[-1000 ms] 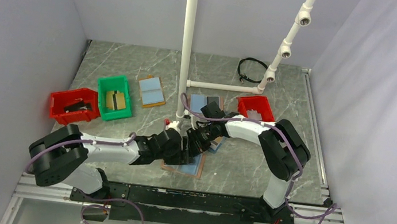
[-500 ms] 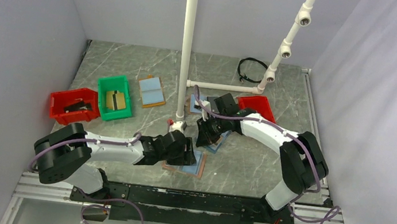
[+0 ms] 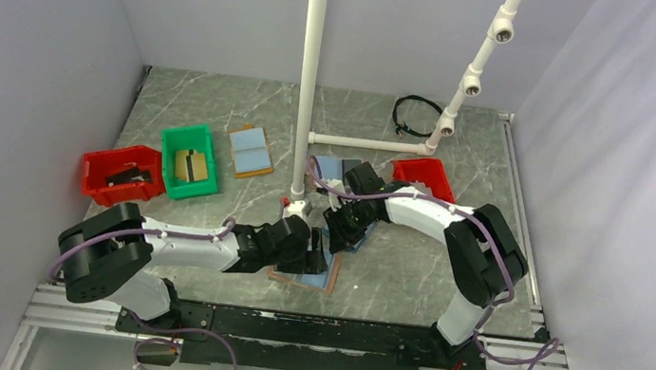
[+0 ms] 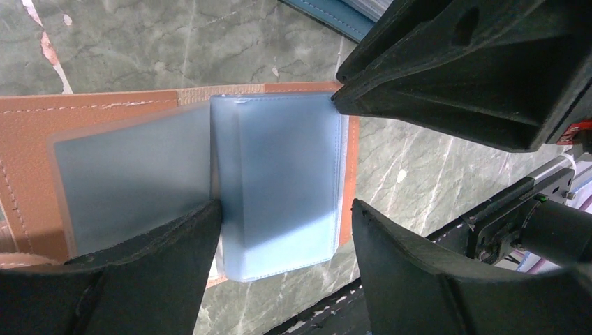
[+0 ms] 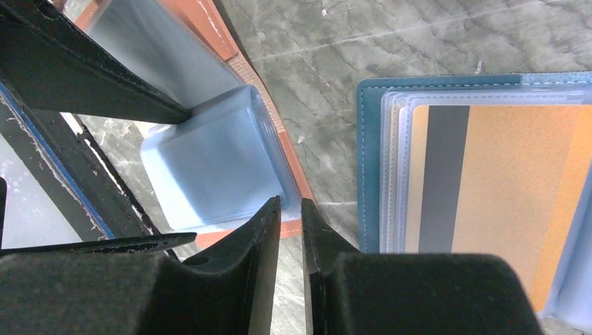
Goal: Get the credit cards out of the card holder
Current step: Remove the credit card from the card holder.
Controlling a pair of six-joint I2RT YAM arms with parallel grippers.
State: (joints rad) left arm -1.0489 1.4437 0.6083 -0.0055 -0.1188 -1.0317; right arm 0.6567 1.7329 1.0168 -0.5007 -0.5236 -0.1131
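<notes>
the card holder [image 4: 98, 112] lies open on the bench [image 5: 391, 42], near the front edge and about midway between the two arms. the left pincer [image 3: 312, 261] hangs low over it, spread wide, with a finger on either side of the stack of pale blue sleeves. the other leaf looks greyer and blurred. the right pincer [image 5: 290, 209] is narrowed to a slit with nothing in it, at the corner of this holder's pale blue sleeves, on the side toward the navy-rimmed holder [image 5: 366, 160] with the yellow-striped card [image 5: 502, 160].

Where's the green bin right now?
Top view: the green bin sits on the table, left side toward the back, between a red bin on its left and a tan-rimmed blue card holder on its right.
</notes>
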